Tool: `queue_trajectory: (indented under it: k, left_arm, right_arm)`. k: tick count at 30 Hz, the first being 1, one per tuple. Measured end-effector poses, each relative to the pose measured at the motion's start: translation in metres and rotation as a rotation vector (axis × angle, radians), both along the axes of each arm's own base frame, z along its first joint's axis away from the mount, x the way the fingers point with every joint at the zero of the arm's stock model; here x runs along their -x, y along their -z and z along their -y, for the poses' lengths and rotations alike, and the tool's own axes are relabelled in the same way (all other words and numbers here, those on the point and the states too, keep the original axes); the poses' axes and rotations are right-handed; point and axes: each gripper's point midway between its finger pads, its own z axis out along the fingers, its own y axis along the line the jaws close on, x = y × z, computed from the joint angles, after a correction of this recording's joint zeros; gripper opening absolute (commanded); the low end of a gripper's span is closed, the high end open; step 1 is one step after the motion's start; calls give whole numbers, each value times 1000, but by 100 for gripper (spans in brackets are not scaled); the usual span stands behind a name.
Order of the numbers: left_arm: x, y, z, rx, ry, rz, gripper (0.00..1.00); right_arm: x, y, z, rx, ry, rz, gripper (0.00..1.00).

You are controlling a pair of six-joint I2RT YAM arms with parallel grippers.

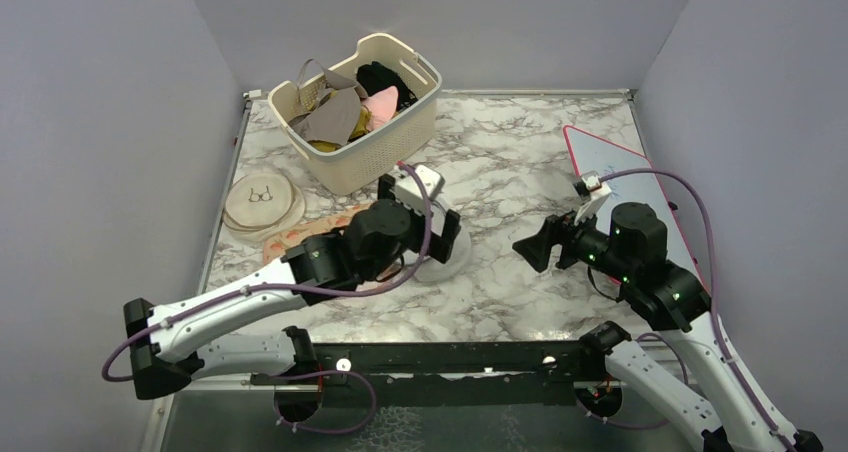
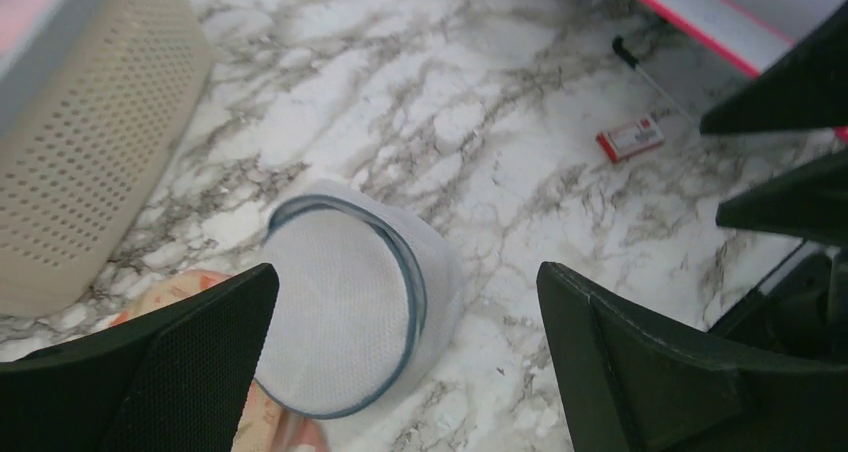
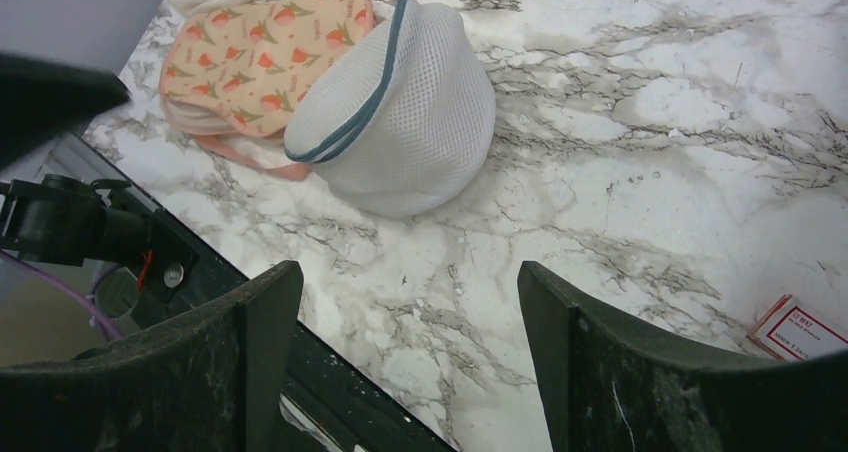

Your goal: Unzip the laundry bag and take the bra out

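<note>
The laundry bag [image 2: 345,312], a round white mesh drum with a blue-grey zip rim, lies tipped on the marble. It leans against a peach patterned pouch [image 3: 260,62]. My left gripper [image 2: 408,272] is moving well above the laundry bag [image 1: 447,264] with its jaws wide open and nothing between them. In the top view the left gripper [image 1: 447,234] covers most of the bag. My right gripper [image 1: 532,246] stands open to the right of the laundry bag [image 3: 410,112], apart from it, and my right gripper [image 3: 408,272] is empty. The bra is hidden.
A cream perforated basket [image 1: 365,122] full of clothes stands at the back. A flat cream disc [image 1: 262,200] lies at the left edge. A pink-rimmed board [image 1: 625,167] lies at the right, with a small red and white box [image 2: 630,138] and a pen [image 2: 650,77] near it.
</note>
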Motion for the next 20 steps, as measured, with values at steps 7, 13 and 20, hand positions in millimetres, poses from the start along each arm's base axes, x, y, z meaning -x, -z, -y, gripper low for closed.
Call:
queue_trajectory:
  k: [7, 13, 20]
  left_arm:
    - [-38, -113, -61, 95, -193, 181, 99]
    - [-29, -240, -107, 267, -260, 369, 99]
    - [-4, -287, -148, 371, -272, 453, 99]
  right_arm:
    - [5, -38, 5, -14, -11, 105, 82]
    - [25, -182, 27, -97, 17, 464, 85]
    - [67, -288, 56, -186, 54, 774, 100]
